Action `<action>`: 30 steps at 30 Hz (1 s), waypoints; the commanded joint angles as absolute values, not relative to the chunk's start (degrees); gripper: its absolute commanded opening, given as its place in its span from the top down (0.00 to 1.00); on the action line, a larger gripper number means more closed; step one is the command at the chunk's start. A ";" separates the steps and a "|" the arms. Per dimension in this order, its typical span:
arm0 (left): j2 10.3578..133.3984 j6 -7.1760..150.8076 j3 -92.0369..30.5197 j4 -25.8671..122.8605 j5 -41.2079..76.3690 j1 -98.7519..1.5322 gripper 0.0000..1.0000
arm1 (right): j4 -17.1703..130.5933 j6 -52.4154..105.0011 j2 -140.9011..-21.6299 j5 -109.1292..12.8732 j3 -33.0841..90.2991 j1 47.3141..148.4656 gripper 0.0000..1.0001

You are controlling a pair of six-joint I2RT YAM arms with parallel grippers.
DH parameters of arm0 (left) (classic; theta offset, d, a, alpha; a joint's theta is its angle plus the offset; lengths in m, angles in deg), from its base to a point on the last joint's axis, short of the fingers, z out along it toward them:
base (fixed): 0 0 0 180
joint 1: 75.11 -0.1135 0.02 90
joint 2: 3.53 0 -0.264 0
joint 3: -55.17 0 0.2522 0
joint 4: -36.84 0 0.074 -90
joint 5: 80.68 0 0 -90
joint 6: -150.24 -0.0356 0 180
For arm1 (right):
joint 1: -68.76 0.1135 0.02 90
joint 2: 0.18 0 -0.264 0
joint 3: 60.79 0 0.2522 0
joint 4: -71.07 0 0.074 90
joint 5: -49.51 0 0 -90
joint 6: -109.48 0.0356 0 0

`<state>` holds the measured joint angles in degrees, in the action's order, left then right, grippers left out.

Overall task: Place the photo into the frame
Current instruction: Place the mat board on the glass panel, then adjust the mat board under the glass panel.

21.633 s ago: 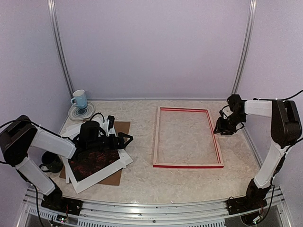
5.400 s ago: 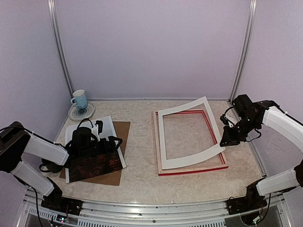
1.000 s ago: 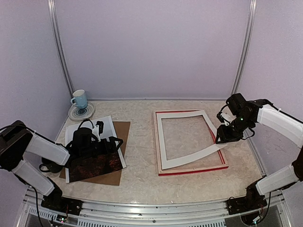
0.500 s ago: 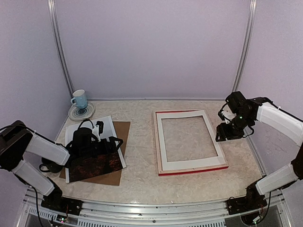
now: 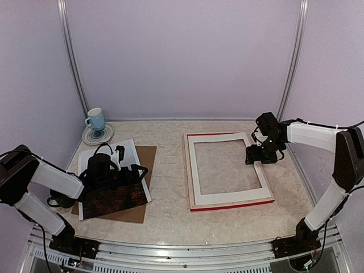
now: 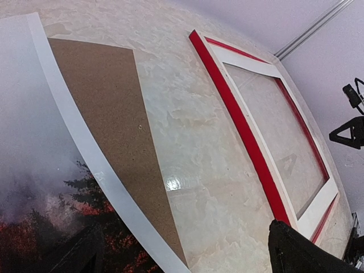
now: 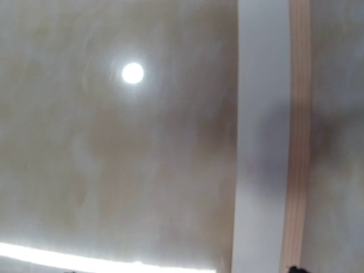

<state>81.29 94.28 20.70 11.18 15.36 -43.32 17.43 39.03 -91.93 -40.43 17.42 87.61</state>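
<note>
The photo [image 5: 114, 196] lies face up at the left on a brown backing board [image 5: 147, 156]. It shows grey sky above dark red landscape in the left wrist view [image 6: 34, 142]. My left gripper [image 5: 136, 170] hovers over the photo's right part, jaws wide open and empty. The red frame [image 5: 230, 205] lies flat at centre right, pale wood back up, also in the left wrist view [image 6: 233, 114]. A white window mat [image 5: 227, 197] lies flat inside it. My right gripper [image 5: 255, 154] is open and empty just above the mat's right bar [image 7: 261, 142] and the frame's wood [image 7: 298, 142].
A blue cup [image 5: 95, 119] stands on a saucer [image 5: 98, 135] at the back left. A black object [image 5: 60, 199] sits by the left arm. Lilac walls close in on the back and both sides.
The right gripper has let go of the white mat, which dropped flat into the frame. The right gripper then moved left over the mat's right bar. The left arm has moved a little.
</note>
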 commanded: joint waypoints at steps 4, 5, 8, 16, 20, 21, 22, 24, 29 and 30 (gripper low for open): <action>80.05 94.16 21.16 10.50 16.22 -43.82 0.01 | 25.71 40.65 -99.77 -35.67 21.60 87.97 0.20; 80.12 94.16 21.11 10.51 16.21 -43.82 0.01 | 26.12 40.60 -100.78 -35.69 21.81 87.93 0.20; 80.40 94.16 21.11 10.47 16.27 -43.82 0.01 | 27.71 40.57 -103.08 -35.73 21.69 87.64 0.19; 80.89 94.25 21.06 10.17 16.38 -43.82 0.01 | 33.64 40.41 -102.84 -38.57 18.37 85.89 0.19; 81.36 94.40 20.93 9.99 16.50 -43.82 0.01 | 35.93 40.30 -101.88 -39.93 16.99 84.88 0.18; 81.41 94.42 20.93 9.92 16.59 -43.82 0.01 | 35.88 40.29 -101.94 -39.79 16.89 84.59 0.18; 81.46 94.43 20.95 9.91 16.61 -43.82 0.01 | 35.86 40.31 -102.03 -39.67 16.81 84.32 0.17; 81.51 94.45 20.94 9.91 16.60 -43.82 0.01 | 36.30 40.19 -101.86 -39.78 16.43 83.89 0.17; 81.46 94.51 21.00 9.83 16.70 -43.82 0.01 | 37.66 39.87 -100.51 -39.96 15.29 83.26 0.16; 81.51 94.56 20.94 9.79 16.78 -43.82 0.01 | 37.66 39.87 -100.41 -39.92 15.21 83.15 0.16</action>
